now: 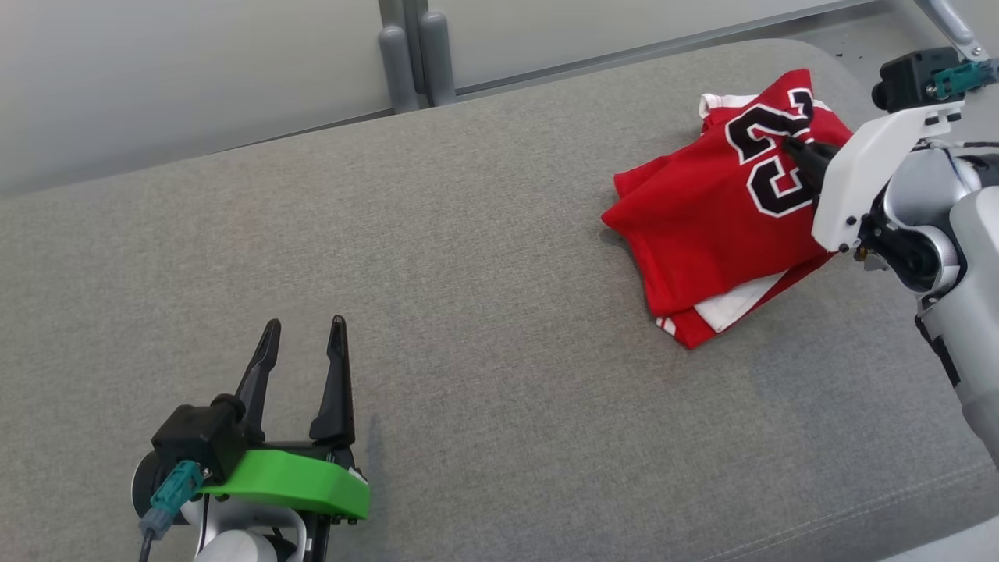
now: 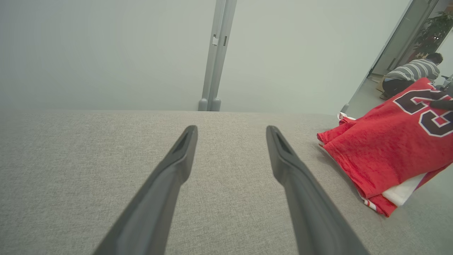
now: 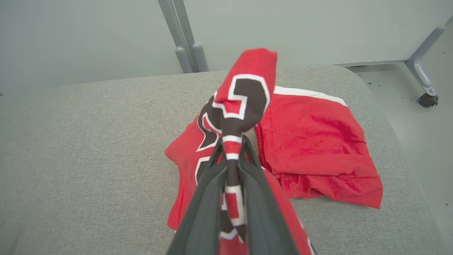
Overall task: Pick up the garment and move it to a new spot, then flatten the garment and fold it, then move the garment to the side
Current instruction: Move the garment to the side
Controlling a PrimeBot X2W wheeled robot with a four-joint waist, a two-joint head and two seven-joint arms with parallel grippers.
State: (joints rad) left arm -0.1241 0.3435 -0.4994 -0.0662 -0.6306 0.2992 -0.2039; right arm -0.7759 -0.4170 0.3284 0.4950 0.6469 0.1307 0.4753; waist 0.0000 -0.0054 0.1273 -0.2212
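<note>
Grey fabric is covering the counter (image 1: pixel 468 265), with pale partition panels (image 1: pixel 156 78) being seen behind it. The folded red garment (image 1: pixel 702 234) is being shown at the counter's far right end, with its printed number partly covered. A raised fold of it is being pinched between the closed fingers of the right tool (image 1: pixel 800 148), which is being largely hidden by its white cover. The left tool (image 1: pixel 305 321) is being held open, empty, well apart from the garment. A crouching person (image 2: pixel 412 72) is being partly cut off behind the garment.
</note>
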